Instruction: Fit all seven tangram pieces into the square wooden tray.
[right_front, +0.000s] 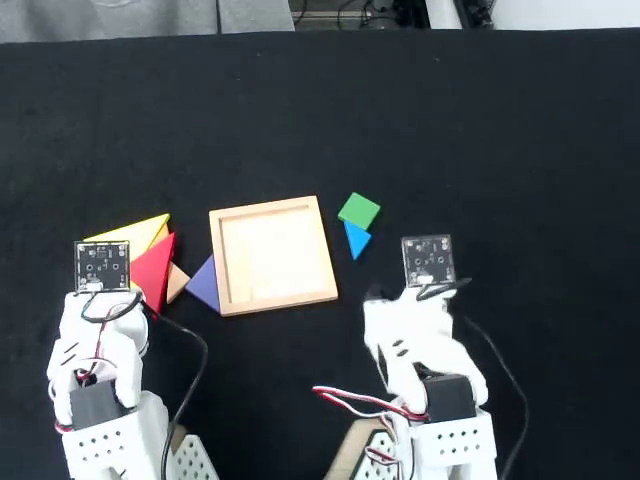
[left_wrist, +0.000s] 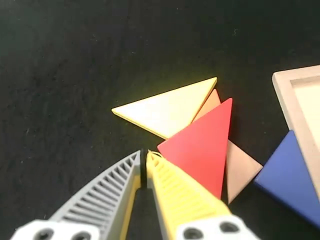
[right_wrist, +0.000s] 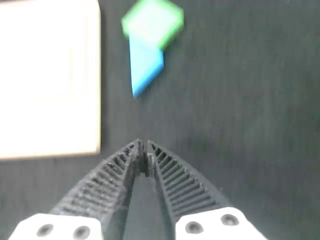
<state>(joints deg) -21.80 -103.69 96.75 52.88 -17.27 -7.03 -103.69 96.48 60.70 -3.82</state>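
my left tool (left_wrist: 146, 155), pressed together, sits by the red triangle (left_wrist: 202, 142) beside the wooden tray (right_front: 265, 206); my right tool (right_wrist: 144, 150), likewise pressed together, sits across the tray.

Yellow triangle (left_wrist: 167, 107) and red triangle (left_wrist: 202, 145) cover most of the orange piece (left_wrist: 212, 101)

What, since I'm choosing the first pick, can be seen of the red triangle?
The red triangle is a large, flat piece, seemingly painted wood, lying on the black table left of the tray. It borders the yellow triangle and a small tan triangle. The shut left end effector sits by one corner.
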